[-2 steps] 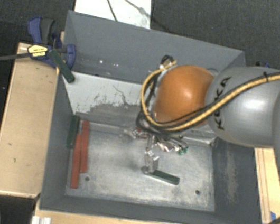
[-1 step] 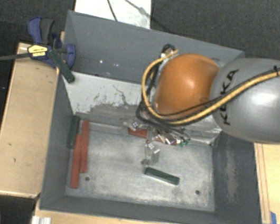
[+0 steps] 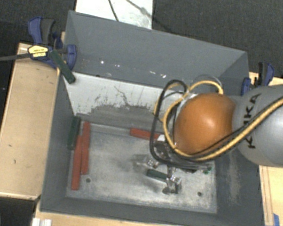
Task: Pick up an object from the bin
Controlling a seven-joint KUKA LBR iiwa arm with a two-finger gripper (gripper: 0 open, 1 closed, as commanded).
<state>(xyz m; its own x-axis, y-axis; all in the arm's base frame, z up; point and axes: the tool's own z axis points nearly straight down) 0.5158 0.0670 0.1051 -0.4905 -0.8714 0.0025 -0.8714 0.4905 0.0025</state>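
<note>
Now we see the gripper (image 3: 171,183) low in the bin (image 3: 141,50), a green bar (image 3: 155,174) just beside it on the view's left, its long axis running left to right; whether the gripper is spread or pressed together, we cannot tell.

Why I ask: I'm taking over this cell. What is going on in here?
The KUKA arm reaches in from the right, its gripper low over the bin's floor, right of centre, beside a small dark green stick. Whether it holds the stick cannot be told. Two long red sticks lie along the left wall, another red stick by the back wall.
</note>
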